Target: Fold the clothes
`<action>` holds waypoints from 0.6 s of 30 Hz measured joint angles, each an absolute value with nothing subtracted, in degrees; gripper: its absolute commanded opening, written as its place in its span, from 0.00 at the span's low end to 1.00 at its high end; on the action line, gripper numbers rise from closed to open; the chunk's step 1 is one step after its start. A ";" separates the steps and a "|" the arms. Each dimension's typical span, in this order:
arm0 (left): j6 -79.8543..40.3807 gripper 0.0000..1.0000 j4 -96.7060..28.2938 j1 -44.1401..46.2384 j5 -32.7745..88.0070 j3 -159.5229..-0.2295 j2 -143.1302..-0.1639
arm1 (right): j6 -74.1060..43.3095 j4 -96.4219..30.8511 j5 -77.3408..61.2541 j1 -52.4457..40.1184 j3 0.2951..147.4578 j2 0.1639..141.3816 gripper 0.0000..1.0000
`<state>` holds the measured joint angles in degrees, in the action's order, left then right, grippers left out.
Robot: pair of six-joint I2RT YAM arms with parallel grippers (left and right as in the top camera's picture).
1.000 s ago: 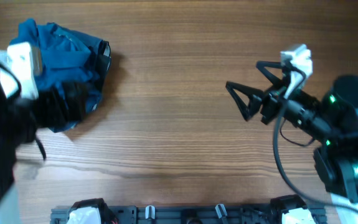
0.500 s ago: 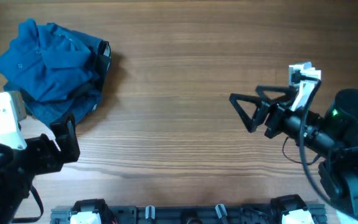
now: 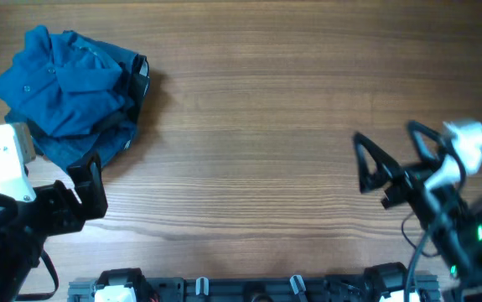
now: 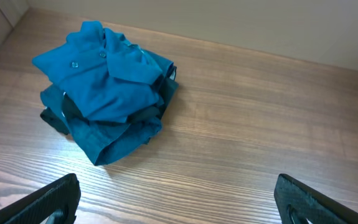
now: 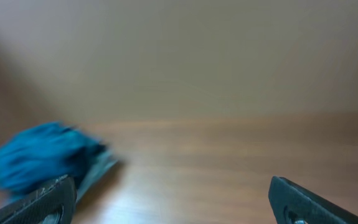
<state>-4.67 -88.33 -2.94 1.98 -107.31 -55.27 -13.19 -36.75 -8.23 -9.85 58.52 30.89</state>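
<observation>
— Jaws check: left jaws spread wide, nothing between; parked at the near-left of the worktop, near the clothes, not touching as far as the wrist view shows. Same for right jaws: spread, empty, far right, well apart from the heap.

— Noted. Clothes: where, what state?

— Far-left corner, one crumpled heap. Polo on top, collar and buttons up; dark pieces bunched underneath. Nothing folded yet, by the look of it.

— Step in hand?

— Judged: lift off polo, spread flat at centre of worktop. Pinch top layer only, at a shoulder or the collar edge; no deep bite into the heap, else likely to drag dark pieces along. Bring right jaws across for the other shoulder, draw apart gently to square the cloth before laying down. Right wrist view blurred; better to aim from overhead.

— Risk?

— Soft cloth, apt to slip or bunch. Close fully on a doubled edge; lift slowly.
</observation>
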 measured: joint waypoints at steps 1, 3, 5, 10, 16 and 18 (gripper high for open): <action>-4.67 1.00 -88.33 -2.94 1.98 -107.31 -55.27 | -11.29 -35.18 -5.23 -9.65 55.77 27.57 1.00; -4.69 1.00 -88.33 -2.94 1.98 -107.31 -55.27 | -7.77 -31.70 -1.21 -8.29 49.78 22.72 0.99; -4.69 1.00 -88.31 -2.94 1.98 -107.31 -55.27 | -5.13 -27.59 -0.12 -6.04 42.74 18.96 1.00; -4.84 1.00 -88.31 -2.94 1.98 -107.26 -55.27 | 0.89 -18.37 -4.86 -2.63 25.87 9.85 1.00; -4.86 1.00 -88.33 -2.94 1.98 -107.24 -55.27 | 2.92 -9.61 -10.13 -2.57 9.32 2.33 1.00; -4.86 1.00 -88.33 -2.94 1.98 -107.24 -55.27 | 2.90 -6.09 -11.64 -2.55 6.02 1.34 1.00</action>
